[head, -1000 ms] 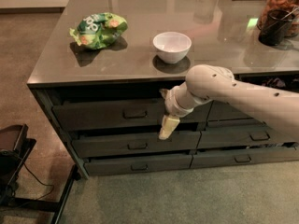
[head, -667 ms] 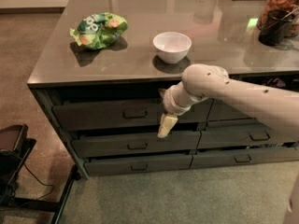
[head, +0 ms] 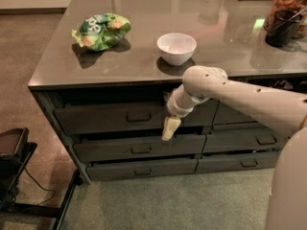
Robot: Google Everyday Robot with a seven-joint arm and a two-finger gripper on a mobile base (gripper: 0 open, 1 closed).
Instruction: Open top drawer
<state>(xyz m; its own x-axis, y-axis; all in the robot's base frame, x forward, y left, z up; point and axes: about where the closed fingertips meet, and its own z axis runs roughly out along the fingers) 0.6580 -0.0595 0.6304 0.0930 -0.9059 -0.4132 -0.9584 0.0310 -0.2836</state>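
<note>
Nearest you, the robot's pale body (head: 289, 190) fills the lower right corner, and its arm (head: 240, 97) reaches left across the cabinet front. Over the last second the elbow has swung a little to the left, yet the gripper (head: 171, 128) has hardly shifted. It hangs pointing down in front of the drawers, at the lower edge of the top drawer (head: 100, 120) and overlapping the dark gap above the second drawer (head: 110, 150). Whether the gripper is spread or pressed together you cannot tell from this angle.

In my judgement that small move counts as lining up rather than pulling. The pull handle (head: 139, 117) sits bare, to the left of the gripper and slightly higher, so nothing has hold of it yet and the opening itself is not begun. You would need to go left and up a touch before closing on it.

The top drawer is the wide dark grey front directly under the counter's lip, taller than the two fronts below, with its small rectangular handle at the centre. A deep shadow lies above it. Whether it stands out slightly from the carcass is hard to say.

Further back on the grey countertop (head: 144, 8), a white bowl (head: 176, 48) stands just above the arm and a green snack bag (head: 100, 31) lies to its left.
</note>
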